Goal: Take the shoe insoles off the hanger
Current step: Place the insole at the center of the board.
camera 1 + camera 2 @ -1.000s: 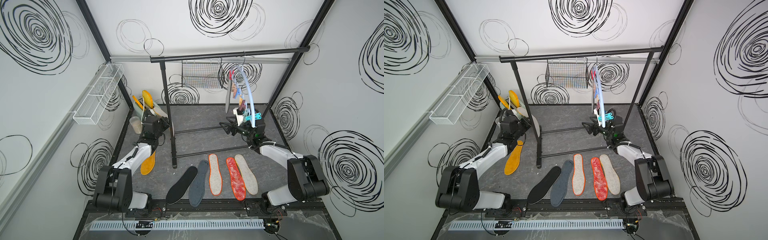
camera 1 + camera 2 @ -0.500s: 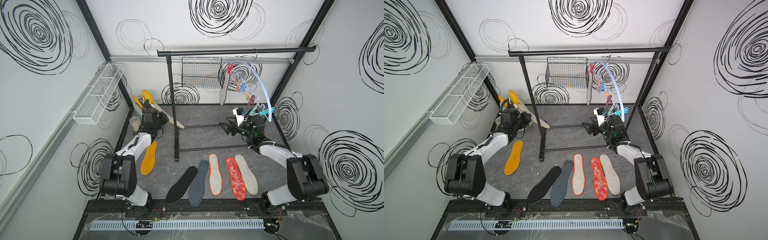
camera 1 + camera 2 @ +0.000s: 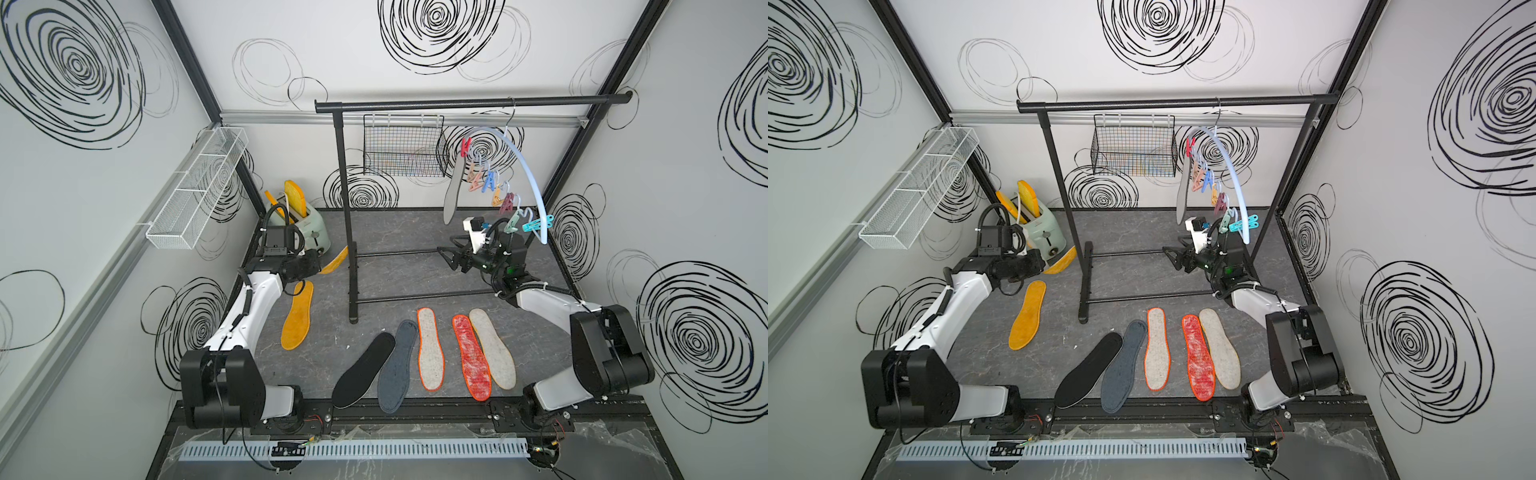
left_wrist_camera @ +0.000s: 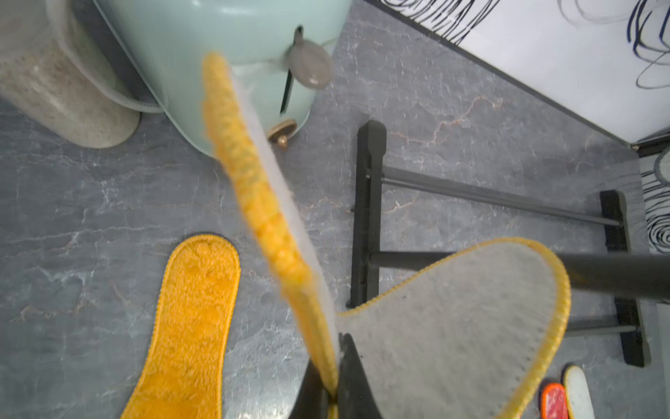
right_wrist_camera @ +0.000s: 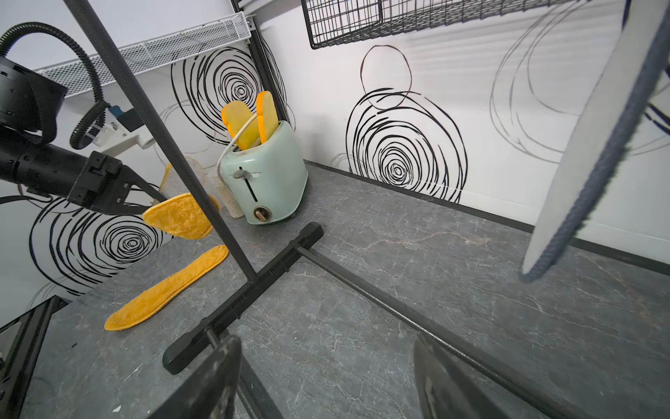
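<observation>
**A:** What's the left hand [image 4: 333,395] doing?

**B:** It's clamped tight on an orange-yellow insole [image 4: 453,326] and holds it off the worktop [image 3: 415,232]. A second orange-yellow insole [image 3: 297,318] lies flat just below that hand.

**A:** And the right hand [image 5: 326,370]?

**B:** Its jaws are wide apart with nothing between them. The pale blue hanger [image 3: 530,174] hooks over the black rail [image 3: 415,104] above that hand. One grey insole [image 3: 451,195] is clipped to it and dangles just above the fingertips, not touching.

**A:** Where are the others?

**B:** A row of five insoles [image 3: 430,349] lies on the worktop, behind both hands, toward the arm bases.

Left end effector [image 4: 333,377] clamped tight, right end effector [image 5: 324,341] gaping.
</observation>
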{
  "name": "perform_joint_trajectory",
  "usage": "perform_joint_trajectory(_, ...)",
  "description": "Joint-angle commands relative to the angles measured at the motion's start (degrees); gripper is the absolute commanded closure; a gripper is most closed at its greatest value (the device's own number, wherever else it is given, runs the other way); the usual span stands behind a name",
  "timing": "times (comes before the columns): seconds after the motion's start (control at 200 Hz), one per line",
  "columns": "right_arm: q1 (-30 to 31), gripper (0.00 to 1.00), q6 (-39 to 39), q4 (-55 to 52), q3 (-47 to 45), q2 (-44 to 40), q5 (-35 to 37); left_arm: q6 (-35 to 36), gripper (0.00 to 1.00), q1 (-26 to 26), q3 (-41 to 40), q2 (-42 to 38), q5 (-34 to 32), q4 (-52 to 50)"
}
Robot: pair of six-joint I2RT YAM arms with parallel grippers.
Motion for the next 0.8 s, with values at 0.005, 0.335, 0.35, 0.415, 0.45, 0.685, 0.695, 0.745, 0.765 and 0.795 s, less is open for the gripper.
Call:
perform_joint_trajectory(0.005, 0.4, 0.24, 0.45, 0.16, -0.52, -0.89, -0.58, 3.13, 0.99, -0.5, -1.46, -0.35, -5.12, -4.07)
perform_joint_trajectory(0.335, 0.53, 0.24, 0.79, 0.54, -0.91, -1.45, -0.55, 3.94, 1.0, -0.06, -5.97, -4.46, -4.14, 1.56)
perform_joint_trajectory(0.35, 0.52, 0.24, 0.84, 0.59, -0.89, -1.36, -0.52, 3.98, 1.0, -0.2, -6.05, -4.3, -2.28, 1.96)
perform_joint_trajectory(0.415, 0.56, 0.24, 0.79, 0.27, -0.73, -1.37, -0.57, 5.37, 1.0, -2.15, -5.44, -2.51, 3.08, 2.13)
perform_joint_trajectory(0.45, 0.55, 0.24, 0.72, 0.16, -0.76, -1.38, -0.53, 6.61, 1.0, -3.54, -4.84, -1.36, 5.02, 1.39)
perform_joint_trajectory(0.685, 0.32, 0.24, -0.1, -0.6, -0.69, -2.34, 0.39, 6.27, 1.0, -7.97, -6.89, 3.47, -2.46, -1.14)
perform_joint_trajectory(0.695, 0.31, 0.24, -0.06, -0.56, -0.69, -2.34, 0.31, 6.09, 1.0, -7.58, -6.93, 3.78, -2.64, -1.1)
perform_joint_trajectory(0.745, 0.31, 0.24, -0.05, -0.46, -0.61, -2.24, 0.17, 5.85, 1.0, -5.97, -6.62, 4.88, -3.62, -1.19)
perform_joint_trajectory(0.765, 0.31, 0.24, -0.06, -0.46, -0.61, -2.2, 0.17, 5.9, 0.99, -5.64, -6.4, 5.3, -3.8, -1.23)
perform_joint_trajectory(0.795, 0.27, 0.24, -0.13, -0.34, -0.6, -2.06, 0.16, 6.11, 0.88, -5.49, -5.95, 6.07, -3.61, -1.31)
